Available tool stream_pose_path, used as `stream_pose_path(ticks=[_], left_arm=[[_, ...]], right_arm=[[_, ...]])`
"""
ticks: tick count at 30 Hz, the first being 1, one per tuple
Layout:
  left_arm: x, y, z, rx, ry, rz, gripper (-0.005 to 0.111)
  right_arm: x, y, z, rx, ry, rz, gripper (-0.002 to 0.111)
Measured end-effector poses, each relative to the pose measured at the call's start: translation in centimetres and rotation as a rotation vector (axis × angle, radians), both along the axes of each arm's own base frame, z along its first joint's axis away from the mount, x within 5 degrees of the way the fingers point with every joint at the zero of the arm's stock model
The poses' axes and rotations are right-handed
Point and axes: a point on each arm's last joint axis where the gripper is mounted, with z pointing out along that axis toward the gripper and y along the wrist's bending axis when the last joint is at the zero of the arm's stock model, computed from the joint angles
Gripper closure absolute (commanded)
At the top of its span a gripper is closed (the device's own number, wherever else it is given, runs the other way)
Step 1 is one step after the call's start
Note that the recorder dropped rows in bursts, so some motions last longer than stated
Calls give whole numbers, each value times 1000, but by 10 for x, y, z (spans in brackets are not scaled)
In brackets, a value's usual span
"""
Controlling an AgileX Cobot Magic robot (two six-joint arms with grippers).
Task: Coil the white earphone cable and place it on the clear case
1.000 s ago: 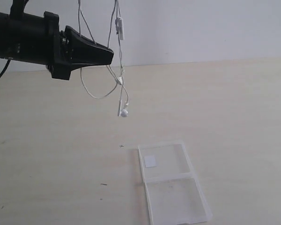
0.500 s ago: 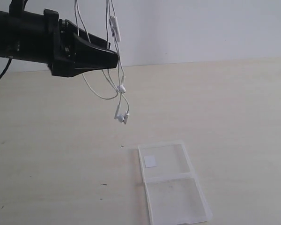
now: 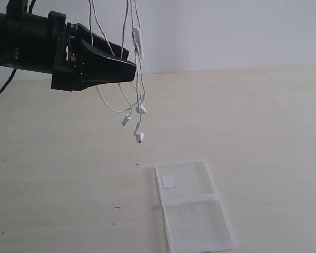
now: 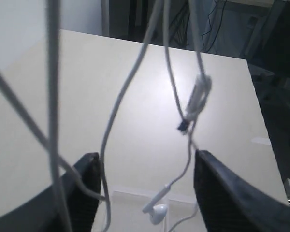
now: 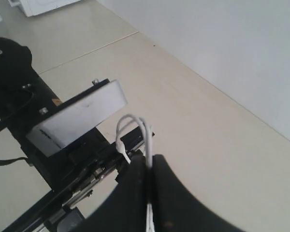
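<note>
My right gripper point(image 5: 148, 168) pinches the cable point(image 4: 199, 94), whose strands hang between my left gripper's point(image 4: 146, 157) spread fingers, clear of the case point(image 3: 196, 224).

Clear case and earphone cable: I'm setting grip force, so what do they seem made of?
The clear case: likely thin rigid plastic, glossy; the table shows through it and its edges look crisp. The earphone cable: probably a rubbery plastic sheath, smooth white; it hangs in limp loops.
</note>
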Motion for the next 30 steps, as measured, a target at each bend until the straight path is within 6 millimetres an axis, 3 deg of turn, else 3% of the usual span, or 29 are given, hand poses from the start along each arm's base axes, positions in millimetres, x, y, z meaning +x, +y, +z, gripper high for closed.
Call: stream_pose_path(ticks=[12,23,24,30], left_arm=[[0,0,0,3,-7,0,50],[2,0,3,-38,-2,22,50],[2,0,4,-51,-1,30,52],[3,-1,5,-63,1,35,91]], right_arm=[[-2,-2,-4,-64,-13,40,108],[-4,7,8,106,-9,64,108],[-5,7,9,121,-5,67,108],[-4,8,10,136,-8,65,108]])
